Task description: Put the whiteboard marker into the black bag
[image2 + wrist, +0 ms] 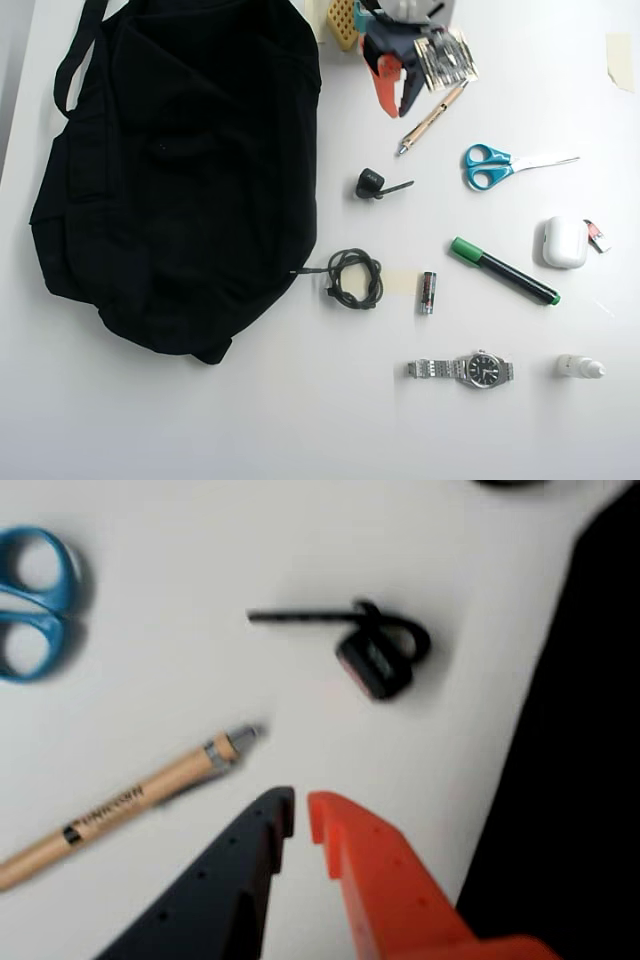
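White tabletop fills both views; in the wrist view the gripper, one black finger and one orange, is nearly closed on nothing, with the tan pen just beside it. In the overhead view the whiteboard marker lies well apart from the gripper, right of a battery; the black bag lies at left.

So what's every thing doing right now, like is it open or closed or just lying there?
whiteboard marker: green cap on, lying flat, untouched.
black bag: slumped on the table; no opening visible.
gripper: fingers nearly shut, a small gap between them, holding nothing.
scissors: blades closed, lying flat.
pen: lying flat beside the fingers.
earbud case: lid closed.
cable: coiled.
watch: lying flat, band stretched out.
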You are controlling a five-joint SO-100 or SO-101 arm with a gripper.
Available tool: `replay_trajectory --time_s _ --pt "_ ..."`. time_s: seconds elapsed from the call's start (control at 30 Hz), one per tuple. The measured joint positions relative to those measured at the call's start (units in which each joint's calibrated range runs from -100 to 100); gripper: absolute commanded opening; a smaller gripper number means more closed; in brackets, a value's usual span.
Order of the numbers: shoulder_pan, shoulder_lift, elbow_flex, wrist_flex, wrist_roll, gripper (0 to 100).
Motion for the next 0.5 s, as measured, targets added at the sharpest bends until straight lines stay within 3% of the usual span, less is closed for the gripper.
replay_trajectory --time_s 0.23,0.5 --pt "-6.9 27.19 -27.9 11.67 -1.61 23" --pt "-14.39 34.03 -40.27 14.57 -1.61 25"
